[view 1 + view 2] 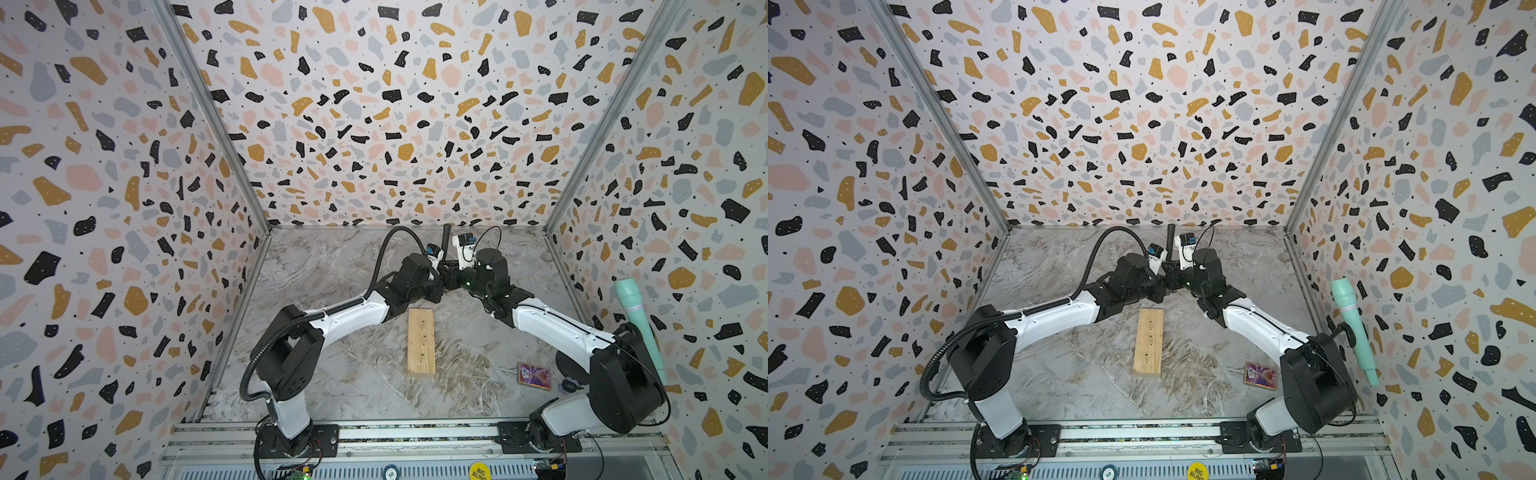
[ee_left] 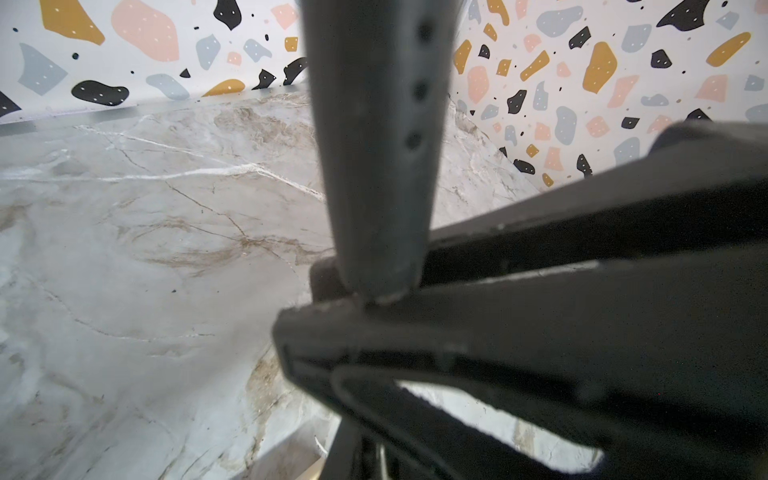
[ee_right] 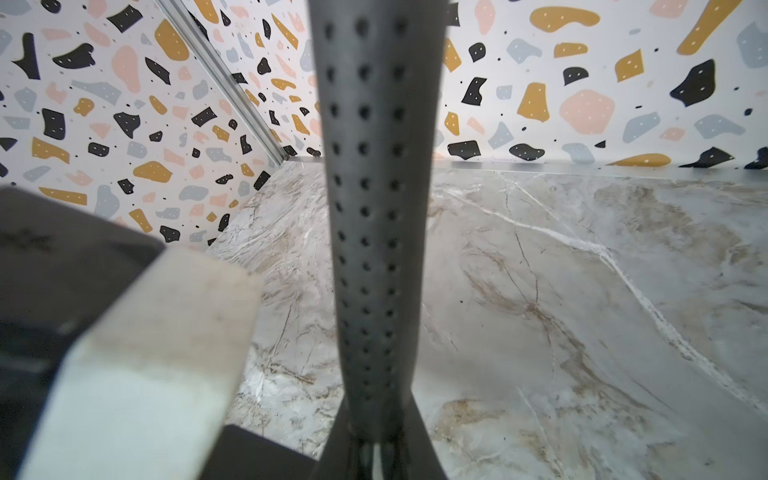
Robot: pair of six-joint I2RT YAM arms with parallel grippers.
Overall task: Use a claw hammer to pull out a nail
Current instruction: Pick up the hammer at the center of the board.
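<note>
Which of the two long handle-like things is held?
The claw hammer, black handle upright between left gripper and right gripper; the mint-green cylinder sits apart, near the wall.

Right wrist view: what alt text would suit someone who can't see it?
The black dimpled handle of the claw hammer fills the centre, clamped at its base by the right gripper. Behind lie a marble table and speckled walls.

"BIG BLIND" on yellow disc [image 1: 480, 472], front edge
</note>
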